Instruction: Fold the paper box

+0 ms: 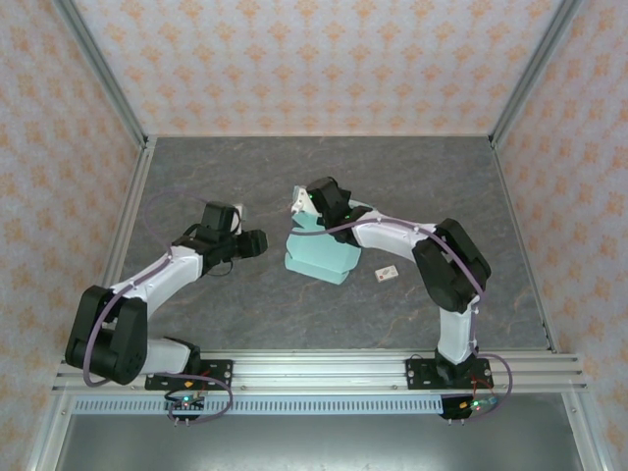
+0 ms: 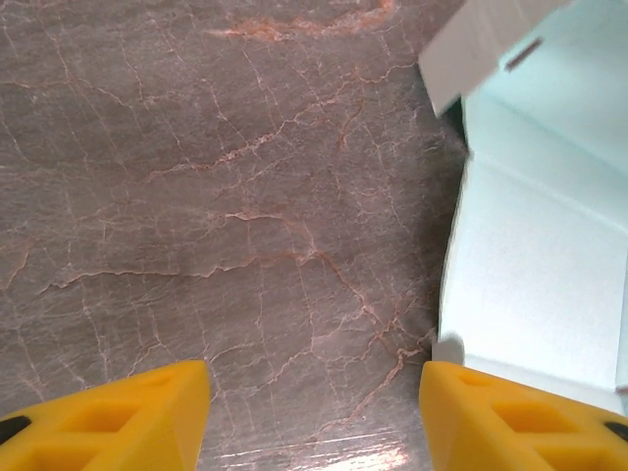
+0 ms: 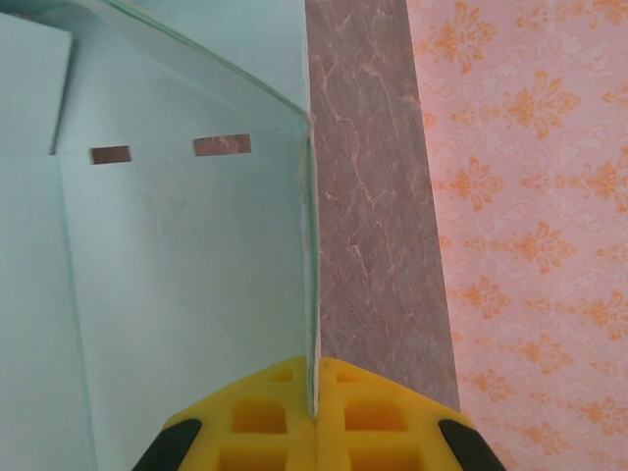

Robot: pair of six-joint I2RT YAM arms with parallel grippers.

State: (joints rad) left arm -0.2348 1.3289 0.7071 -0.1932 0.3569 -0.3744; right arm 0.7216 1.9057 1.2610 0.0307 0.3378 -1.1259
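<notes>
When viewed from above, shows the paper box just right of frame centre. Rests as pale mint card on the grey marbled surface, part-folded, with one flap lifted at its upper left. Puts the right fingers at that lifted flap, closed on the card. Places the left fingers left of the box, apart from it and pointing toward it; cannot tell their spread here. Shows a small white tag lying on the surface right of the box, not touching it.

From the left wrist, shows the yellow left fingers at the two lower corners of the frame, spread wide, holding nothing, with bare surface between them. Sets the paper box along the right side of the frame: a pale panel low on the surface, and a white-backed flap with a slit raised at upper right. Has the lower right finger close by the box's near corner; cannot tell whether touching.

From the right wrist, shows the right fingers at bottom centre, pressed together on the thin edge of an upright panel of the paper box. Spreads mint card across the left half of the frame, with two small slots at upper left and grey surface visible through them. Shows a strip of surface right of the held edge, and a patterned orange-and-pink wall at far right.
</notes>
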